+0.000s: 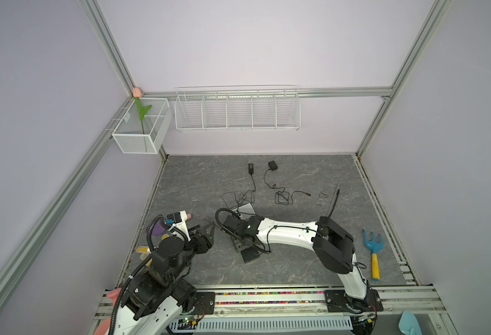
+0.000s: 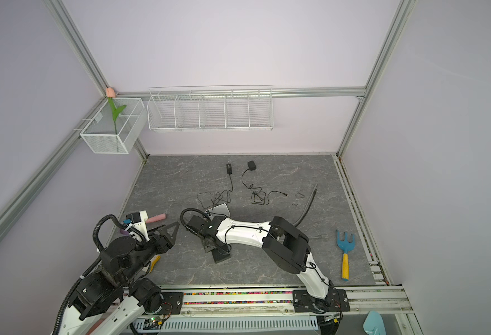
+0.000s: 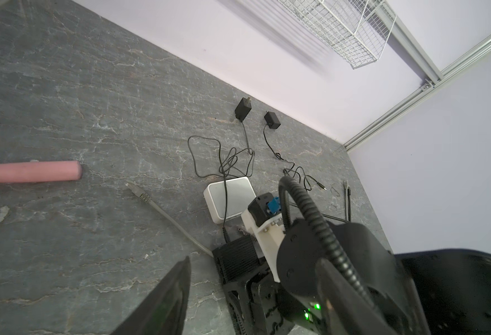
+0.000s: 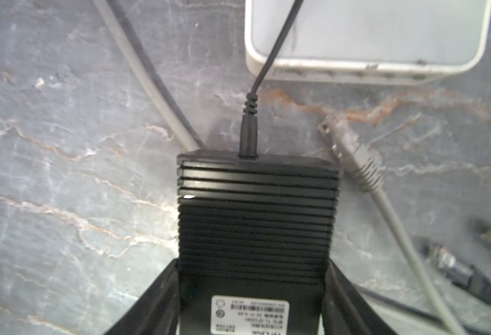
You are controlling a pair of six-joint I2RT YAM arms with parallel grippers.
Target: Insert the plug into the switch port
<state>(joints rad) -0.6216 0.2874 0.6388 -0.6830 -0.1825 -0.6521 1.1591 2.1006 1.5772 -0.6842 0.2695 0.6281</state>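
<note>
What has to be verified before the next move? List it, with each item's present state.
1. Right gripper on the black switch: ok, its jaws lie against both sides.
2. Left gripper free: ok, jaws open, nothing held.
3. Grey network plug free to pick up: ok, it lies loose on the table beside the switch.
4. Black power plug seated: ok, it sits in the switch's end face.
5. Free port on the switch: cannot tell, no open port shows in any view.
</note>
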